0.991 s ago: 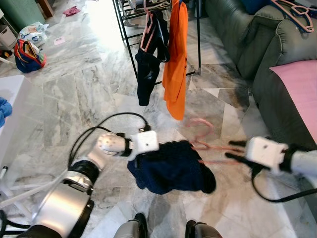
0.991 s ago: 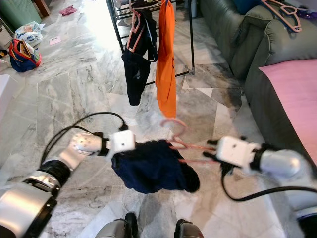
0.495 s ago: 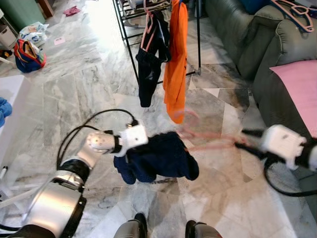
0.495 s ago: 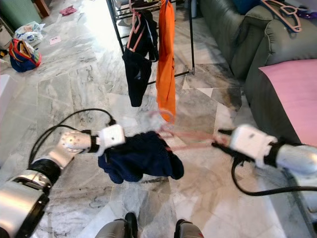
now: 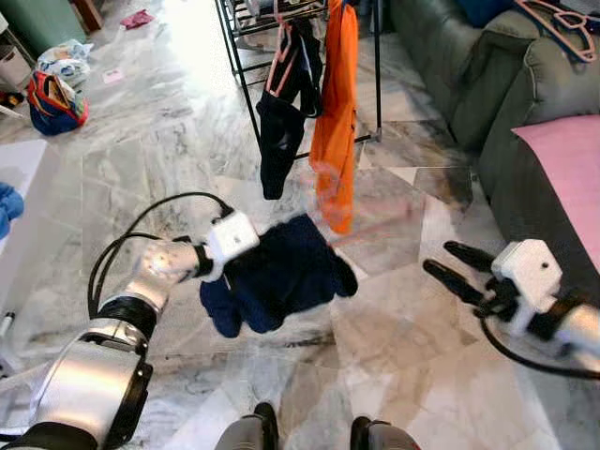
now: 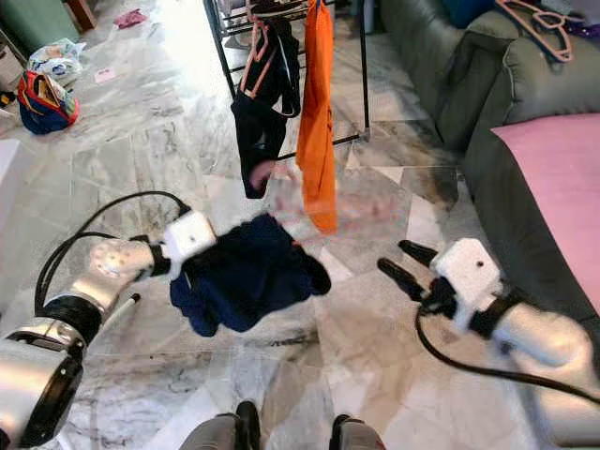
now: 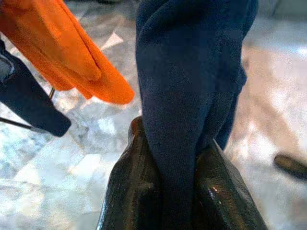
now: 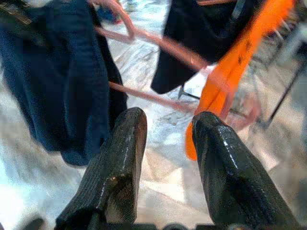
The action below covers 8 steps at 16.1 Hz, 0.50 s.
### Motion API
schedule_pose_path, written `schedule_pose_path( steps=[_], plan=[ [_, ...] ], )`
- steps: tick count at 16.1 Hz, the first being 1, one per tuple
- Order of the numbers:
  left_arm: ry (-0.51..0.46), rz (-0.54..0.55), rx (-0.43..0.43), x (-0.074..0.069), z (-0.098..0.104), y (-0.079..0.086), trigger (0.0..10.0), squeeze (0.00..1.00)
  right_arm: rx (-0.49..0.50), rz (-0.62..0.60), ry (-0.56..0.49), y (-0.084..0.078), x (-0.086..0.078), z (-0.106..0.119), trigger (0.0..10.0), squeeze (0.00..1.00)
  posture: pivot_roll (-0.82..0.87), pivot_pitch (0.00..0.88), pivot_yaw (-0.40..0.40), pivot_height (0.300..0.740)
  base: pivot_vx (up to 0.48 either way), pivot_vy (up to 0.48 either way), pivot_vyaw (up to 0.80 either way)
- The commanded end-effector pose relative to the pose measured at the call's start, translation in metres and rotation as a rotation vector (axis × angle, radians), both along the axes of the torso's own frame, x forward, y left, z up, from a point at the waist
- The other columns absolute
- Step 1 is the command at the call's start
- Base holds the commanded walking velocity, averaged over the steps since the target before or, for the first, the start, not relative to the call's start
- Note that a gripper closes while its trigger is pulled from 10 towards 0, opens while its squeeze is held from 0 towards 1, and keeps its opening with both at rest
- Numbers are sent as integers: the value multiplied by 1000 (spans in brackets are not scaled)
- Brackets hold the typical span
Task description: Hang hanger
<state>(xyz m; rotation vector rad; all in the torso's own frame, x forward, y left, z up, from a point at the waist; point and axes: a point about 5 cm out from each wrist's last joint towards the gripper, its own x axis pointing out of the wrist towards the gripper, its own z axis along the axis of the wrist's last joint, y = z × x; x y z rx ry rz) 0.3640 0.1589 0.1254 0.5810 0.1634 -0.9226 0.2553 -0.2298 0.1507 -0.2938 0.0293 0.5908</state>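
The floor (image 5: 141,159) is shiny grey and white marble. A big dark green sofa (image 5: 469,84) stands on the robot's right side. A pink cloth (image 5: 567,169) lies on its seat, and some pink hangers (image 5: 558,17) rest on top of its back.

A black drying rack (image 5: 246,94) stands ahead of the robot. An orange cloth (image 5: 336,122) hangs from it. Just beside that, on the left, hangs a dark garment (image 5: 286,103) on a pink hanger of its own.

A dark blue garment (image 5: 281,274) hangs in the air in front of the rack, low and near the bottom of the orange cloth. The left gripper (image 7: 178,158) pinches this blue garment tight between its two black fingers (image 7: 127,187). The cloth bunches up where the fingers squeeze it.

A pink hanger (image 8: 158,48) sticks out of the blue garment. It looks blurry. One end goes into the blue cloth and the rest reaches across toward the orange cloth. Nothing holds the hanger itself.

The right gripper (image 5: 459,270) is off to the right, well apart from the blue garment. Its two fingers are spread apart with nothing between them.

Far back on the left, a colourful bag (image 5: 54,101) sits on the floor.
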Motion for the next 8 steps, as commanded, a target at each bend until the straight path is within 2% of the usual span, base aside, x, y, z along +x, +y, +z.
schedule_pose_path(
  steps=[1,2,4,5,6,8],
  plan=[
    [-14,-25,-52,3,12,-2,0,0,60,-59,59,-3,-1,-14,10000,1000,-120,219,86,740,0,0,0],
    [-11,-88,-79,3,19,-6,0,0,141,-126,89,1,1,-31,10000,1000,-106,223,84,740,0,0,0],
    [-13,-116,-114,4,27,-6,0,0,181,-173,131,6,5,-46,10000,1000,-95,226,82,740,0,0,0],
    [-2,-143,-150,4,31,-8,0,0,206,-198,142,10,7,-52,10000,118,-92,226,80,740,0,0,0],
    [8,-178,-175,2,33,-11,0,0,258,-246,157,12,13,-56,10000,0,-88,226,78,740,0,0,0],
    [26,-250,-212,-1,36,-19,0,0,285,-253,170,19,22,-61,10000,0,-84,228,76,740,0,0,0]
  ],
)
